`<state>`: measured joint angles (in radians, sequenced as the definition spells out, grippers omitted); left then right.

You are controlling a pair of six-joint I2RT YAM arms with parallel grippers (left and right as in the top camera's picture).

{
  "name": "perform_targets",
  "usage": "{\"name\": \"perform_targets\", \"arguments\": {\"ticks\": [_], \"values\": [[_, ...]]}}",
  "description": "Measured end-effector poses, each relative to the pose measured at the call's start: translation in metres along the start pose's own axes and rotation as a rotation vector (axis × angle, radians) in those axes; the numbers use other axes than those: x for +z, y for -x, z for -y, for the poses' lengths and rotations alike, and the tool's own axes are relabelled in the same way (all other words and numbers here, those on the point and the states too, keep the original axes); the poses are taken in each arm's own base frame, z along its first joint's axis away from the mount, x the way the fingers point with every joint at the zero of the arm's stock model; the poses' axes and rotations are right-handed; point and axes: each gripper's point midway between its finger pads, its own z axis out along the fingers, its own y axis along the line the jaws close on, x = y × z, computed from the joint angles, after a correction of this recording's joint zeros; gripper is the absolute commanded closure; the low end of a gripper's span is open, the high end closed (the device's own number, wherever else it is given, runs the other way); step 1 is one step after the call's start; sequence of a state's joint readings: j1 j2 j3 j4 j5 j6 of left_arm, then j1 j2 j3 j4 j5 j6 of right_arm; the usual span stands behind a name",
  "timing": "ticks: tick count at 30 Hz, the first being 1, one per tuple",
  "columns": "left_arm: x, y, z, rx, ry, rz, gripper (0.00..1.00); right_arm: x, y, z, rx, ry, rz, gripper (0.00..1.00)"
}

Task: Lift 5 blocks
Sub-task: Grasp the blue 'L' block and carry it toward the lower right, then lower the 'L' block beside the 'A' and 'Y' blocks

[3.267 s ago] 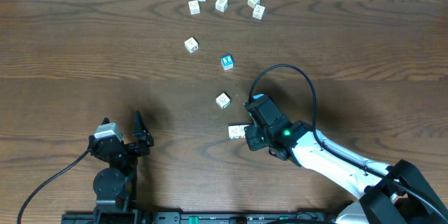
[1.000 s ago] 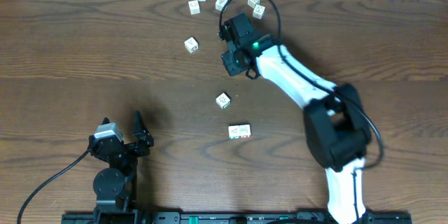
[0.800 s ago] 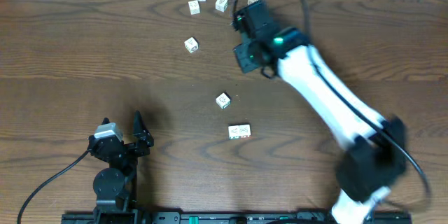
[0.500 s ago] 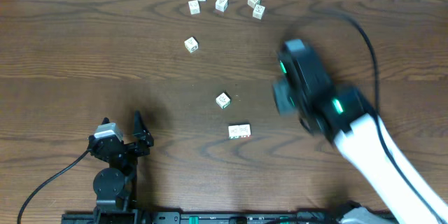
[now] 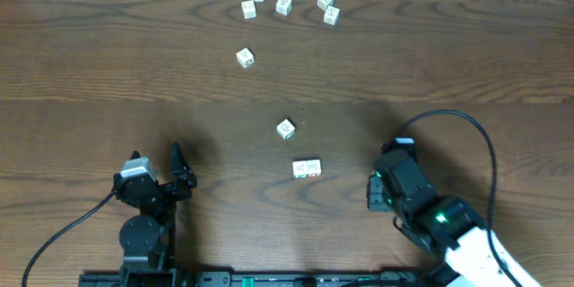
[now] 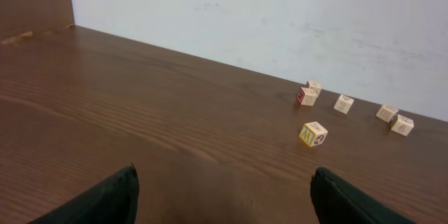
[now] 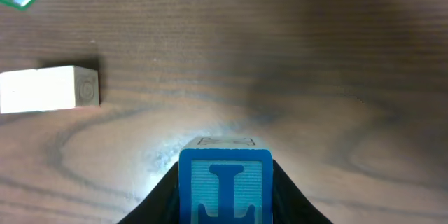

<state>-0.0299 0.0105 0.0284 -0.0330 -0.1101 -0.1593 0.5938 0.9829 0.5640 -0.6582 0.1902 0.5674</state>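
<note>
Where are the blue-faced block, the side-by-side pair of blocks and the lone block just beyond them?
blue-faced block [image 7: 225,187], right wrist view, middle of its blue face.
pair of blocks [image 5: 308,169], overhead view, where their tops meet.
lone block [image 5: 285,128], overhead view, top face.

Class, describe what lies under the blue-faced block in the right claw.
Below the blue-faced block, gripped by the right claw, only brown table shows, with a pale glare patch. The block's underside and the wood directly beneath it are covered, but the block is held clear of the table.
</note>
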Motion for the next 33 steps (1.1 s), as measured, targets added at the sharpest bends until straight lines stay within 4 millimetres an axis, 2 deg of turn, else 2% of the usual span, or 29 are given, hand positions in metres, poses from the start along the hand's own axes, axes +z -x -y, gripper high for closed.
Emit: {"name": "perform_targets", "arguments": {"ticks": [2,5,6,11,23,33], "values": [[0.0,0.0,0.0,0.0,0.0,0.0,0.21,0.012,0.006,-0.009,0.008,0.014,0.003,0.99],[0.0,0.0,0.0,0.0,0.0,0.0,0.21,0.036,0.002,-0.019,0.006,0.026,-0.047,0.99],[0.0,0.0,0.0,0.0,0.0,0.0,0.21,0.047,-0.001,-0.024,0.003,0.032,-0.071,0.99],[0.0,0.0,0.0,0.0,0.0,0.0,0.21,0.073,-0.017,-0.033,0.001,0.057,-0.155,0.99],[0.0,0.0,0.0,0.0,0.0,0.0,0.21,0.074,-0.018,-0.051,-0.043,0.139,-0.173,0.98],[0.0,0.0,0.0,0.0,0.0,0.0,0.21,0.075,-0.003,-0.061,-0.09,0.181,-0.11,0.96]]}}
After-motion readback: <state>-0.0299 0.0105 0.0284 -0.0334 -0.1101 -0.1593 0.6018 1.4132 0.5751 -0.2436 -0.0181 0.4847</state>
